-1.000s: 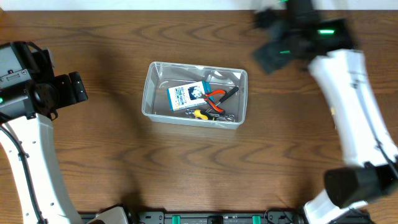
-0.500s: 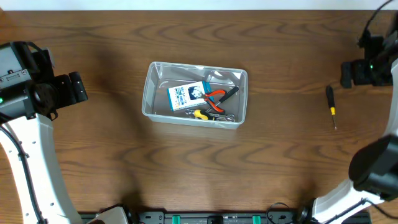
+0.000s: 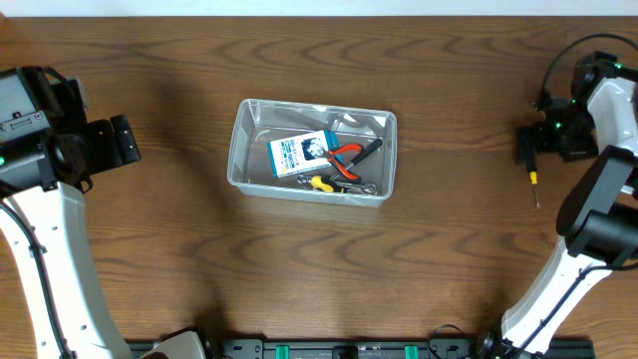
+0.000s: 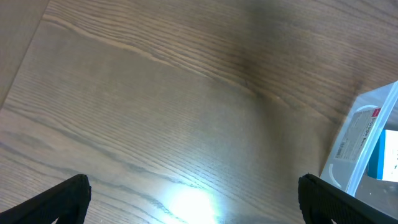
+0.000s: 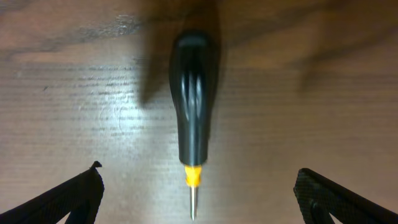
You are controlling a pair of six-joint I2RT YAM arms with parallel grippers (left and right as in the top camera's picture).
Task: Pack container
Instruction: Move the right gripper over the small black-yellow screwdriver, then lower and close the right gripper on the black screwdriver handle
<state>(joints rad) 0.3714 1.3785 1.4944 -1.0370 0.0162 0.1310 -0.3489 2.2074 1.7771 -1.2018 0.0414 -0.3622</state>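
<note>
The brown wood surface (image 3: 299,269) carries the container (image 3: 236,150). I see my left tool (image 4: 193,186) and right tool (image 5: 199,180) both released, with a screwdriver (image 5: 193,118) lying beneath the right.

We see a table (image 3: 299,269) of dark wood, its grain plain and its finish smooth enough to throw back a patch of glare in the left wrist view. The container (image 3: 236,150) is clear, glossy plastic. The screwdriver (image 5: 193,118) has a smooth black handle with a soft sheen and a bare metal shaft. The blue-and-white box (image 3: 302,153) looks like printed card.
</note>
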